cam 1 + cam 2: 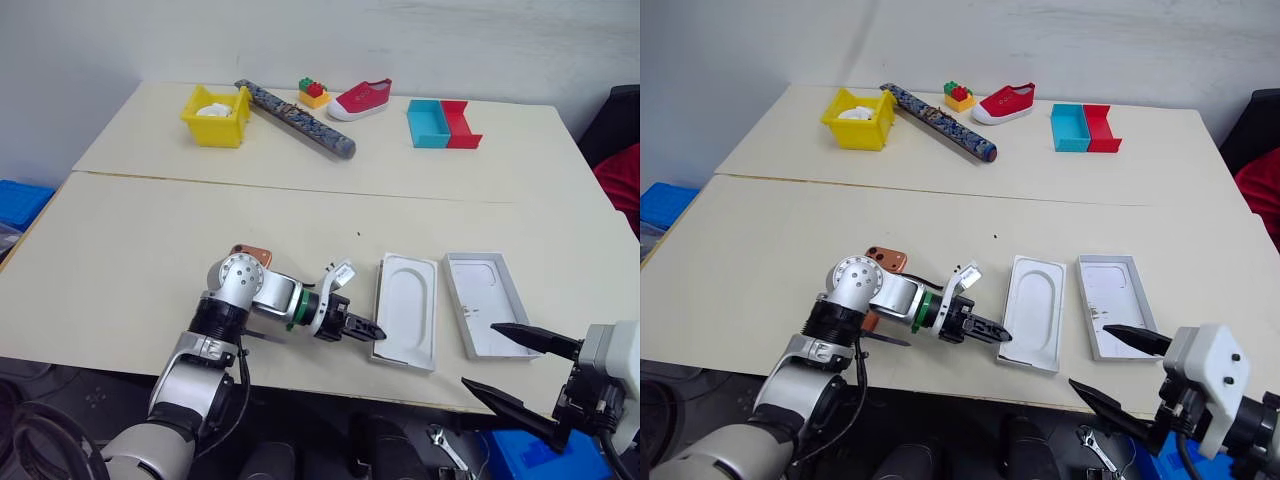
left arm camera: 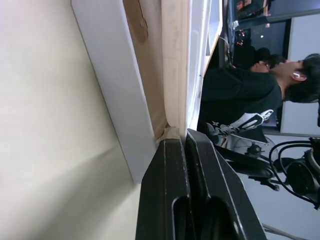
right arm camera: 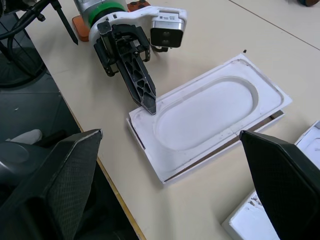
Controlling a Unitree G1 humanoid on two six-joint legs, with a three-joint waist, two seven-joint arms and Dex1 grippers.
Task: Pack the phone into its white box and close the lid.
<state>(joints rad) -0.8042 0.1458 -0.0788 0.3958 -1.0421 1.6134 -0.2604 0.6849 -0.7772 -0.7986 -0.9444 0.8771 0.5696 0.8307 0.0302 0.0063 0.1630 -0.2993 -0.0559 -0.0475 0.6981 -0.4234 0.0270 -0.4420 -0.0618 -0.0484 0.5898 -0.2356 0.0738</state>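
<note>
The white box [image 3: 150, 150] lies near the table's front edge, with a thin white insert [image 1: 408, 308] with an oval recess lying skewed on top of it. In the left wrist view a strip of the box's brownish floor [image 2: 135, 20] shows beside the insert. My left gripper [image 1: 372, 329] is shut, its tips touching the insert's near-left corner. The lid [image 1: 487, 315] lies open side up just right of the box. The orange phone [image 1: 250, 254] lies flat behind my left arm, mostly hidden. My right gripper [image 1: 478, 354] hovers wide open and empty over the front edge, near the lid.
At the table's far side stand a yellow bin [image 1: 215, 115], a patterned tube [image 1: 295, 118], toy bricks [image 1: 314, 93], a red shoe [image 1: 362, 98] and blue and red bins [image 1: 443, 123]. A person [image 2: 240, 95] sits beyond the table.
</note>
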